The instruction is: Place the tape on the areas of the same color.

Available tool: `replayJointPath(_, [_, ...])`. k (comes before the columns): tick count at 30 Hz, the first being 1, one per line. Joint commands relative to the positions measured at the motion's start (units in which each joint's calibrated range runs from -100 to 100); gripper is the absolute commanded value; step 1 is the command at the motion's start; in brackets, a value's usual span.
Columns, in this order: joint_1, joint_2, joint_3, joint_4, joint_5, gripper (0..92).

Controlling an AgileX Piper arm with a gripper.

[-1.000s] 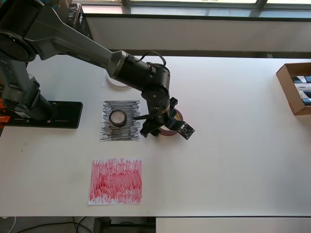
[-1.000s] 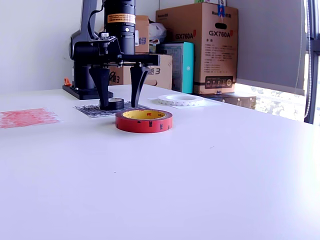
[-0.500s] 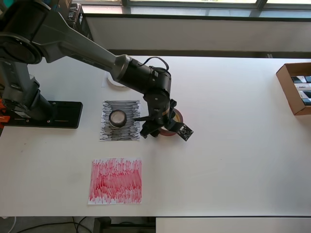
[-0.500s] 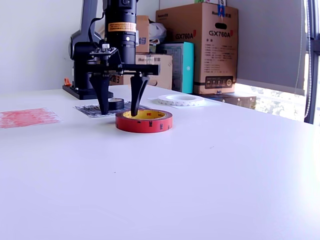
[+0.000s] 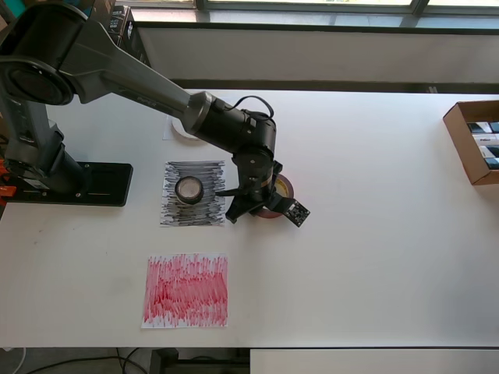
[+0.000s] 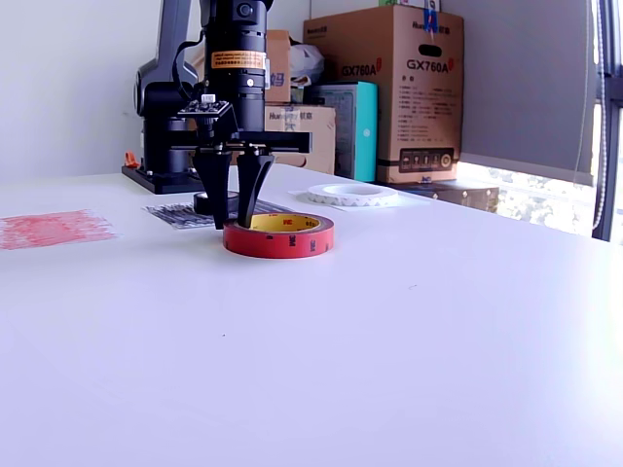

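White table; gripper pinched near wall of red tape. You needed firm grip, straight lift, then carry to red sheet.

You have three tape rolls on the bench: one red roll, one black roll and one white ring. You can count two scribbled paper sheets, one black-lined sheet and one red-lined sheet. One robot arm and one open cardboard box complete your scene.
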Motion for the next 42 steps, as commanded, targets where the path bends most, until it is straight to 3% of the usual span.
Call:
replayJointPath(1, [-0.46, -0.42, 0.02, 0.25, 0.28, 0.1])
replayJointPath(9, [-0.54, -2.01, -0.62, 0.17, -0.54, 0.0])
replayJointPath(15, [-3.22, -9.3, -0.26, 0.0, -6.19, 0.0])
replayJointPath(25, [-16.72, -22.12, 11.37, -0.17, -18.3, 0.0])
replayJointPath(33, [-29.5, -23.33, 14.19, -2.8, -26.41, 0.0])
replayJointPath(42, [-35.9, -20.15, 14.19, -4.5, -27.39, 0.0])
